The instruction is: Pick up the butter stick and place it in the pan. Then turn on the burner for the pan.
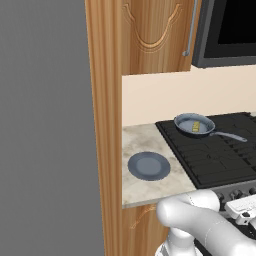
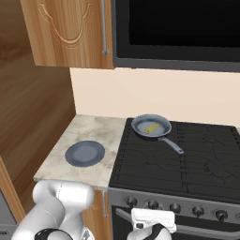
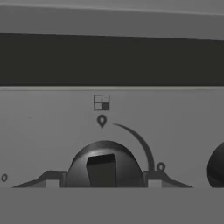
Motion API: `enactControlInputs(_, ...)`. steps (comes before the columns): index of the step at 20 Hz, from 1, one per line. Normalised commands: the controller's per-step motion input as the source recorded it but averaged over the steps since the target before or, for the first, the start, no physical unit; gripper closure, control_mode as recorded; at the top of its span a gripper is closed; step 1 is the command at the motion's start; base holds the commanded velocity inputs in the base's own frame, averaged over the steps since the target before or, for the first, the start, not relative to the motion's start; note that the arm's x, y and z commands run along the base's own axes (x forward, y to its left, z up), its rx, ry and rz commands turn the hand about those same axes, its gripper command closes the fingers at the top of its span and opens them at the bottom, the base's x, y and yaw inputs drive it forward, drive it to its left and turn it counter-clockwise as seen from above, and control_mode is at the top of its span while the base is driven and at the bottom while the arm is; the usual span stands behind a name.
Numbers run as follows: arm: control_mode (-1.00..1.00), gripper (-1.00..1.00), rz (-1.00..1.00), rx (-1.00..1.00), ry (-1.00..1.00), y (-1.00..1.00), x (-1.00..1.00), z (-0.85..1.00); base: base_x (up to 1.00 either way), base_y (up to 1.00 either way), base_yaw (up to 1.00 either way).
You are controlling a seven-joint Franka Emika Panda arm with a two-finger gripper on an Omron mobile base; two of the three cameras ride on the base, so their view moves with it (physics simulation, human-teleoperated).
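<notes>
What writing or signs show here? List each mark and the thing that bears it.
No words, brands or numbers can be read.
Stove front panel, above the knob: a small square of four cells, one dark.
Below it: a teardrop marker.
From there a curved band sweeps down to a small ring at the knob's right.
Far left of the panel: another small ring.
Knobs in the base view: too small to read.

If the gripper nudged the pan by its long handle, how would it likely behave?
The pan would probably pivot rather than slide straight, since its thin handle sticks far off one side. Sitting on grate bars, it may rock or catch. The butter stick lies loose inside and could likely slide.
</notes>
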Motion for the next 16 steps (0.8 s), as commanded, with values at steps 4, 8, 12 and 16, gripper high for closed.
enactControlInputs(4, -1.00, 1.00, 0.07, -0.31, -0.06, 0.00, 0.00, -0.10, 0.00, 0.00, 0.00)
enactControlInputs(8, -1.00, 1.00, 0.10, -0.40, 0.00, 0.03, 0.00, -0.08, 0.00, 0.00, 0.00)
enactControlInputs(12, -1.00, 1.00, 0.07, -0.30, 0.06, 0.05, 0.00, 0.00, 0.00, 0.00, 0.00)
enactControlInputs(16, -1.00, 1.00, 0.01, -0.17, 0.19, 0.16, 0.03, 0.00, 0.00, 0.00, 0.00)
